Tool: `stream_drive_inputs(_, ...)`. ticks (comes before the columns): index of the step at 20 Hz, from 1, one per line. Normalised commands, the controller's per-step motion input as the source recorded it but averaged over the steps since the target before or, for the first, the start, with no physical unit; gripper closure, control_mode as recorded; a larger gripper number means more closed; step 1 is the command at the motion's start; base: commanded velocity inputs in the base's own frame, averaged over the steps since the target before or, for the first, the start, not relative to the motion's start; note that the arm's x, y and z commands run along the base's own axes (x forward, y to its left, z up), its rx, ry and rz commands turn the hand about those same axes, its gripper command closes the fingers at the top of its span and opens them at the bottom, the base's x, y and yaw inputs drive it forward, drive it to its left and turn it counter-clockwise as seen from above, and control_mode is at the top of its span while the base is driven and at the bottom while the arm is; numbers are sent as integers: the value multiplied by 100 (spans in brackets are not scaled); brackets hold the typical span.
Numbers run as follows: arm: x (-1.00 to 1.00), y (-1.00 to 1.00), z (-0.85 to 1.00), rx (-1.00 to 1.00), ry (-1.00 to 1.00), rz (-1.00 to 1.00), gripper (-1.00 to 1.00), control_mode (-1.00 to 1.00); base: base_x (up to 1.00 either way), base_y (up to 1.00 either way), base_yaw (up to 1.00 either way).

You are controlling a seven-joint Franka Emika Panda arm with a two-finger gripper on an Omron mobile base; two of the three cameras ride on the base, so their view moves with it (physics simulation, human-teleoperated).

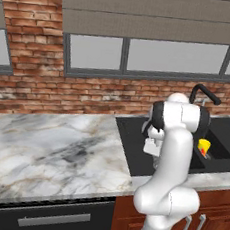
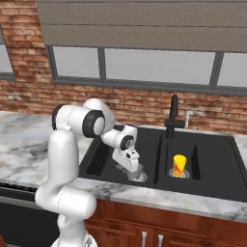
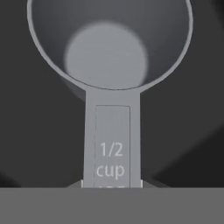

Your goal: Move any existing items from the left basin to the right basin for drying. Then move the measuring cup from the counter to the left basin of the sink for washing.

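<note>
The measuring cup (image 3: pixel 109 52) is close up in the hand view, a dull-grey bowl with a straight handle (image 3: pixel 112 144) marked "1/2 cup". My gripper (image 3: pixel 111 184) is shut on the near end of that handle, with black basin floor behind the cup. In the right base view my gripper (image 2: pixel 131 168) reaches down into the left basin (image 2: pixel 102 155), low over its floor. A small grey round shape (image 2: pixel 139 176) lies just under the hand; I cannot tell whether it is the cup or the drain. The right basin (image 2: pixel 194 157) holds a small yellow-orange object (image 2: pixel 179 165).
The black gooseneck tap (image 2: pixel 172 115) stands behind the divider between the basins. White marble counter (image 1: pixel 48 145) stretches left of the sink, with a brick wall and windows behind. A dishwasher front (image 1: pixel 51 218) and wooden cabinet doors (image 1: pixel 201 226) are below.
</note>
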Motion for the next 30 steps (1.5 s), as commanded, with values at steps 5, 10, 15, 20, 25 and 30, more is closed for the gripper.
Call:
stream_drive_inputs(5, 11, -5, -27, 3, 6, -4, 100, -100, 0, 0, 0)
stream_drive_inputs(10, 27, 0, -15, 0, 1, -5, 100, -100, 0, 0, 0)
stream_drive_inputs(15, 34, -6, -2, 0, 0, -7, 100, -100, 0, 0, 0)
stream_drive_inputs(20, 34, -5, -7, 0, 0, -7, 100, -100, 0, 0, 0)
stream_drive_inputs(25, 28, -2, -15, 0, 0, -4, 100, -100, 0, 0, 0)
stream_drive_inputs(30, 30, 0, -41, 0, 0, -3, 100, -100, 0, 0, 0)
